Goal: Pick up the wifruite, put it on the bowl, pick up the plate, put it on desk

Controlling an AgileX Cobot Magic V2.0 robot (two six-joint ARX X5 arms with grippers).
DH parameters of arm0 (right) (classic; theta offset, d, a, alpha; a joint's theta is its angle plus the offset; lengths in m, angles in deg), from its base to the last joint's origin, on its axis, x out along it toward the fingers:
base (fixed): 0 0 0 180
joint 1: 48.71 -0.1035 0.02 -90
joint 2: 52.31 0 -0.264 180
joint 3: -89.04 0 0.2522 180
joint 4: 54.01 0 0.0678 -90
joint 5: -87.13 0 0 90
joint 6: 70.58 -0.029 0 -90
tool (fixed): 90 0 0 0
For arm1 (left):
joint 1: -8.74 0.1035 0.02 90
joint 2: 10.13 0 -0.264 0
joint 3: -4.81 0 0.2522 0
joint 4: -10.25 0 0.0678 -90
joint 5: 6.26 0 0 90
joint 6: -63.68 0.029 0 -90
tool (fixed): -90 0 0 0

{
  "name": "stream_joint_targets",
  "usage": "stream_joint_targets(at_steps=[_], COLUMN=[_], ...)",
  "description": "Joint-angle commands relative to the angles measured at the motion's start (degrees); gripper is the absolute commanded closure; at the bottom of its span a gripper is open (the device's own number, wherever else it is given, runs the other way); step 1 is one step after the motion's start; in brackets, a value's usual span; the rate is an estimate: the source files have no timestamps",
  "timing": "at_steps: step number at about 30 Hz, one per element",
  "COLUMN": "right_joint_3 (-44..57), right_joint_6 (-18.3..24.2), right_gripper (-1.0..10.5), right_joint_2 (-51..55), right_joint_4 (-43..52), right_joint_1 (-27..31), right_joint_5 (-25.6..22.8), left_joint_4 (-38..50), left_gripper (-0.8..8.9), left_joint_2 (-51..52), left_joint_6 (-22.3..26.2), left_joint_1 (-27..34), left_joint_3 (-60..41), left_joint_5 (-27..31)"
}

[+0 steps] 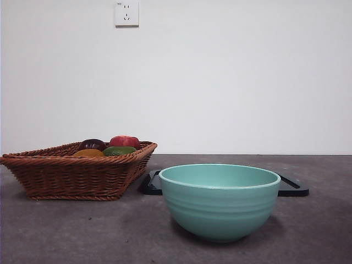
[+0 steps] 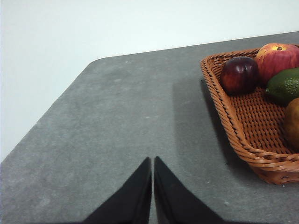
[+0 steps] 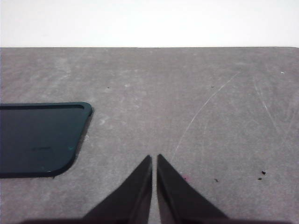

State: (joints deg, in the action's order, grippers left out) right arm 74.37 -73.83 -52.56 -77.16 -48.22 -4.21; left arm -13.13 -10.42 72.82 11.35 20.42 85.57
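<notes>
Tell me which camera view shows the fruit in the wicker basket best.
The left wrist view: it looks down into the basket and shows the fruit separately. The front view, level with the table, shows only their tops above the rim. The right wrist view shows none.

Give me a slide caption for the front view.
Teal bowl on the desk, fruit-filled wicker basket beside, black tray behind.

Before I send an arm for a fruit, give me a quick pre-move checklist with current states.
1. Fruit reachable in the basket: ok, red fruit lies uncovered on top.
2. Bowl upright on the desk: ok.
3. Bowl empty: cannot tell, inside hidden.
4. Left gripper free: ok, shut, holding nothing, near the basket.
5. Right gripper free: ok, shut, beside the black tray.
6. Gripper open for grasp: not ok.
</notes>
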Motion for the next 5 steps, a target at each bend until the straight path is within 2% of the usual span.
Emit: stream_joint_targets(at_steps=[1, 5], right_joint_3=[0.24, 0.24], right_joint_6=[-0.59, -0.59], right_gripper=[9.4, 9.4], right_joint_2=[0.04, 0.04], right_joint_4=[0.57, 0.57], right_joint_1=[0.09, 0.09], right_joint_5=[-0.17, -0.17], left_joint_4=[0.59, 0.59], left_gripper=[8.06, 8.06], left_joint_2=[0.11, 0.11], left_joint_6=[0.24, 0.24], left_joint_1=[0.11, 0.11], left_joint_3=[-1.18, -1.18], left_joint_5=[0.31, 0.31])
